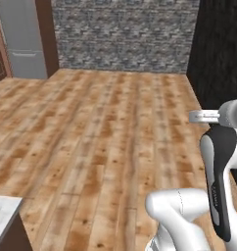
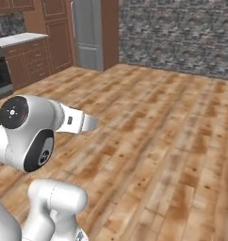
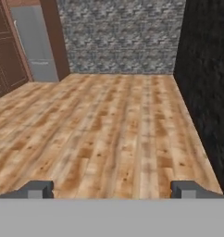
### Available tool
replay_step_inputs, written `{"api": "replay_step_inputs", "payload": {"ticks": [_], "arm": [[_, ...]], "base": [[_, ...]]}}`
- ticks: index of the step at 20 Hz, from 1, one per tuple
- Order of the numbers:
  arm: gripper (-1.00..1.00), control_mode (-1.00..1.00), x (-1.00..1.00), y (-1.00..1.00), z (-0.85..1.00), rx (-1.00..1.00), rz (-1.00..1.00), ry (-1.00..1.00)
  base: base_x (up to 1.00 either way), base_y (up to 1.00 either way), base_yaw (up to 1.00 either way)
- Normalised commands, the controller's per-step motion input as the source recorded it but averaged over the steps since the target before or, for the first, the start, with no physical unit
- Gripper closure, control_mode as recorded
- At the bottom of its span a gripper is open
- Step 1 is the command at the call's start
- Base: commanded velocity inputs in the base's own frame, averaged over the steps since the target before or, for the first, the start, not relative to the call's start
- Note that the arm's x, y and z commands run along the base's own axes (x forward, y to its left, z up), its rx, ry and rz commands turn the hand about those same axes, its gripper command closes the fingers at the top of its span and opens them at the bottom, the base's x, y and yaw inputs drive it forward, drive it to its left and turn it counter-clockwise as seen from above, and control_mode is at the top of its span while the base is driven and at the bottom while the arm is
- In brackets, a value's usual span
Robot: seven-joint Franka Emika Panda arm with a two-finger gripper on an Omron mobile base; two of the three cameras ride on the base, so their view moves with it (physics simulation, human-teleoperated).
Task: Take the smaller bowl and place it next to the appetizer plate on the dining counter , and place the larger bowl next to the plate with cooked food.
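Wooden floor [image 3: 109, 129] stretches beneath the wide-open, empty hand [image 3: 112, 189].

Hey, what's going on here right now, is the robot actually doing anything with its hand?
Nothing is being handled. The gripper is open and empty, its fingertips wide apart, pointing across bare wooden floor toward a stone wall. A grey fridge stands in the corner, and a marble counter corner shows at the left base view's lower left.

Even, flat rendered light with no cast shadows or glare, all views soft and low-resolution.
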Motion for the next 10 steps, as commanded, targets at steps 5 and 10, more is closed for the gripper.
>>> {"api": "replay_step_inputs", "payload": {"ticks": [5,10], "arm": [[-1.00,1.00,0.00,0.00,0.00,0.00,0.00,0.00],[-1.00,1.00,0.00,0.00,0.00,0.00,0.00,0.00]], "base": [[1.00,0.00,0.41],[1.00,0.00,0.45]]}}
